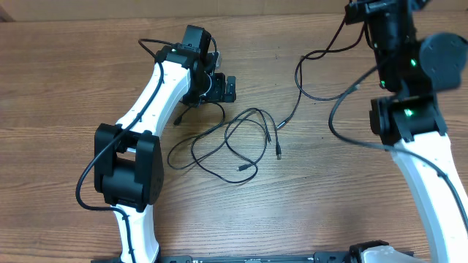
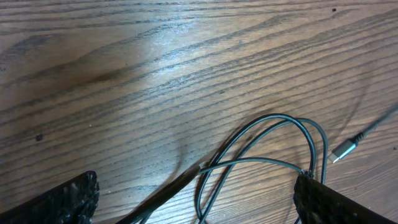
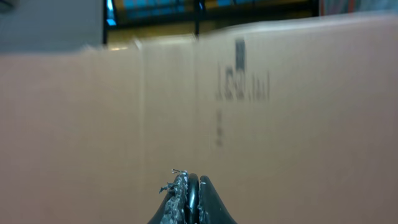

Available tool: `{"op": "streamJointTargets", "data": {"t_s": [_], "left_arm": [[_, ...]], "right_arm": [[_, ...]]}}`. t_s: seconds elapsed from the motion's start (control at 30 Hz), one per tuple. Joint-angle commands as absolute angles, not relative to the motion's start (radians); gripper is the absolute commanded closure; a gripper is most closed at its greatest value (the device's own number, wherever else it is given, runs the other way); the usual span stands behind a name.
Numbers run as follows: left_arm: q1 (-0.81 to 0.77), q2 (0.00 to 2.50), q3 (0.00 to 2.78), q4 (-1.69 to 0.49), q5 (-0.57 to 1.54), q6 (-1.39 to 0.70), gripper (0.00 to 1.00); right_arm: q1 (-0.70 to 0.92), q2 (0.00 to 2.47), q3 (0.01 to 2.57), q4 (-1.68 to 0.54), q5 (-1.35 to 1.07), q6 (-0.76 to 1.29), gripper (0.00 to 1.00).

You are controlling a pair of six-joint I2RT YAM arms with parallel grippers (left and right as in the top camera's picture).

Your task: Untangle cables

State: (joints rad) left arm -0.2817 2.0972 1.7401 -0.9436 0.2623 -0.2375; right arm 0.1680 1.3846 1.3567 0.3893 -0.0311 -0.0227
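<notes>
Left gripper (image 2: 199,208) hangs low over the wooden table (image 1: 66,66), jaws spread wide and holding nothing. The cables (image 2: 280,117) loop between its fingers (image 2: 339,202), one strand passing right at a fingertip, and a silvery plug (image 2: 343,149) lies just beyond. From overhead, the loose tangle sprawls mid-table. At the far edge, the right gripper (image 3: 193,190) is pressed shut, facing a cardboard wall (image 3: 298,130).

White arm links (image 1: 150,88), black boxy joints (image 1: 128,164), black wiring (image 1: 86,174), green lights (image 1: 406,113), perhaps LEDs, flecked black right gripper (image 3: 191,180)
</notes>
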Motion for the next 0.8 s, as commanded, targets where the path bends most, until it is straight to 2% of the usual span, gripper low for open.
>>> {"op": "streamJointTargets", "data": {"t_s": [0.0,0.3,0.77], "left_arm": [[-0.289,2.114,1.742,-0.94,0.278,-0.24,0.01],[-0.289,2.114,1.742,-0.94,0.278,-0.24,0.0],[-0.289,2.114,1.742,-0.94,0.278,-0.24,0.0]], "right_arm": [[0.15,1.429,1.383,0.4,-0.004,-0.027,0.96],[0.092,1.529,1.383,0.409,0.009,-0.027,0.96],[-0.147,1.694,1.383,0.345,0.018,-0.027,0.96]]}}
